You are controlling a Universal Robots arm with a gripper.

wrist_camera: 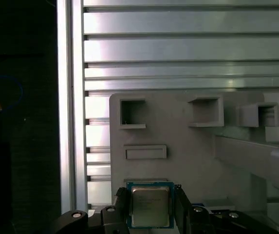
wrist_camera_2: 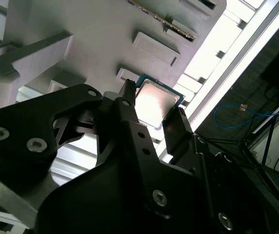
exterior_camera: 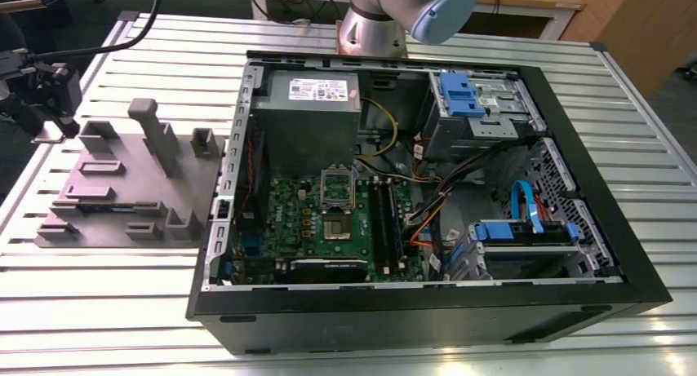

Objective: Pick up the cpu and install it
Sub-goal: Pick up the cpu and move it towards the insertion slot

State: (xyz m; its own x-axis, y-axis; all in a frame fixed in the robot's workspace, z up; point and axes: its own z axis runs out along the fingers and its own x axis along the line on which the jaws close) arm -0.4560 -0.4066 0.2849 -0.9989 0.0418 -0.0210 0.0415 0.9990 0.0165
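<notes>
The slatted metal table point(exterior_camera: 326, 33) fills the exterior view from edge to edge. An open black computer case point(exterior_camera: 436, 319) lies on it and takes up the centre and right of that view. Inside the case, a grey power supply box point(exterior_camera: 310, 115) sits toward the upper middle. Below it is the green motherboard point(exterior_camera: 294, 221), with a metal-framed socket point(exterior_camera: 336, 188) near its centre. 2 blue drive brackets point(exterior_camera: 459, 90) stand along the case's right half, 1 upper and 1 lower.

At the exterior view's left, just beside the case, a grey moulded fixture point(exterior_camera: 120, 188) rests on the table, with upright posts and shallow pockets. The arm point(exterior_camera: 376, 25) rises at the top centre of that view. Black wrist hardware point(exterior_camera: 49, 90) with trailing cables hangs at the upper left, by the fixture's far corner.

In both wrist views the gripper point(wrist_camera: 151, 204) is over the fixture, close to the table's edge rail. Its 2 dark fingers point(wrist_camera: 121, 207) are drawn in narrow and press on 2 opposite edges of the cpu point(wrist_camera: 150, 207). The cpu is held flat between them, silvery top facing the first wrist camera and green rim showing around it.

In the second wrist view the cpu point(wrist_camera_2: 156, 100) catches the light between the fingertips, with the fixture's pale surface behind it. It is lifted clear of the fixture's pockets, not seated in one.
</notes>
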